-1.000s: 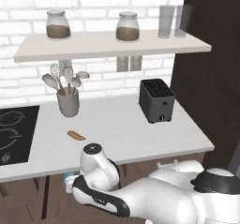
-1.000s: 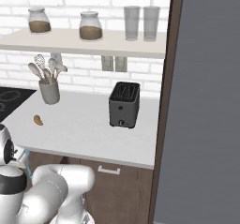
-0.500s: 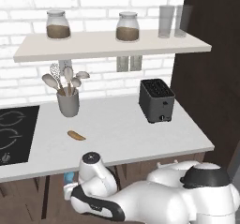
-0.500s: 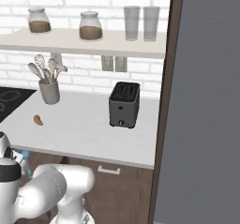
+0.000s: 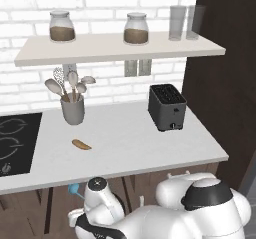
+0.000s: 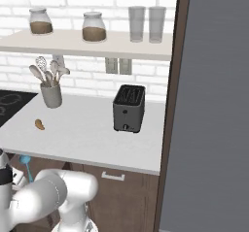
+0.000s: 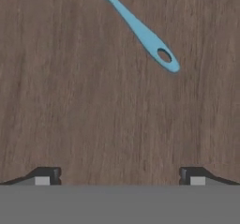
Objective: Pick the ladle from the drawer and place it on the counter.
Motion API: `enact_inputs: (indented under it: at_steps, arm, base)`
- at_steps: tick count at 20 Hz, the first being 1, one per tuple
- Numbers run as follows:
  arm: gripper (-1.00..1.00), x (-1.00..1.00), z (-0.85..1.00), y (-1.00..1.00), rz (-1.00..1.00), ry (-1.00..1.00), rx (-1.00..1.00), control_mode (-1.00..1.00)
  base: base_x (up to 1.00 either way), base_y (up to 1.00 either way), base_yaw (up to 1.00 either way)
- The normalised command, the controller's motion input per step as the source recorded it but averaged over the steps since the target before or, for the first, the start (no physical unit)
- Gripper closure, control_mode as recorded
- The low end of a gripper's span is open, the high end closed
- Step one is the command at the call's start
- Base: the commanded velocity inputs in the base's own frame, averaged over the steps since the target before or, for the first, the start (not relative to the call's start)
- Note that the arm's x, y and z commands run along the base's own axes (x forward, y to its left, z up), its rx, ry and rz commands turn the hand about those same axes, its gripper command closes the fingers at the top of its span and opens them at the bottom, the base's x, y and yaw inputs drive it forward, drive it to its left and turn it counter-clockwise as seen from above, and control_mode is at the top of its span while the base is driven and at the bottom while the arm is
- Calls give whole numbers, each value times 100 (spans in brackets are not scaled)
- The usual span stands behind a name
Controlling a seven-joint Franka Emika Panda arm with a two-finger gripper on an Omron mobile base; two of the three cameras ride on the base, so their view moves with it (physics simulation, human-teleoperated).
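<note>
With the arm having sunk lower below the counter [image 5: 125, 153] edge, the gripper [image 7: 119, 176] hangs spread wide and empty over the drawer's wood floor, the ladle [image 7: 140, 31] lying ungrasped toward one o'clock.

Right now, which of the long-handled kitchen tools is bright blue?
The ladle, lying flat on dark wood in the drawer below the counter. The spoons and whisk standing in the grey cup are pale beige.
</note>
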Motion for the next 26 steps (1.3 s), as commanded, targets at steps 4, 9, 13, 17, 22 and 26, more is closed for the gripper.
enact_inputs:
  at_steps: [4, 9, 13, 17, 22, 26]
  arm:
    - [-100, -21, -25, 1, 0, 0, 0, -100]
    - [-100, -46, 0, 0, 0, 0, 0, -100]
    - [-100, -82, 0, 0, 0, 0, 0, -100]
    - [-100, -81, 0, 0, 0, 0, 0, -100]
    - [-100, -73, 0, 0, 0, 0, 0, -100]
    - [-100, -25, 0, 0, 0, 0, 0, -100]
  base:
    - [0, 0, 0]
    - [0, 0, 0]
    - [0, 0, 0]
    - [0, 0, 0]
    - [0, 0, 0]
    - [0, 0, 0]
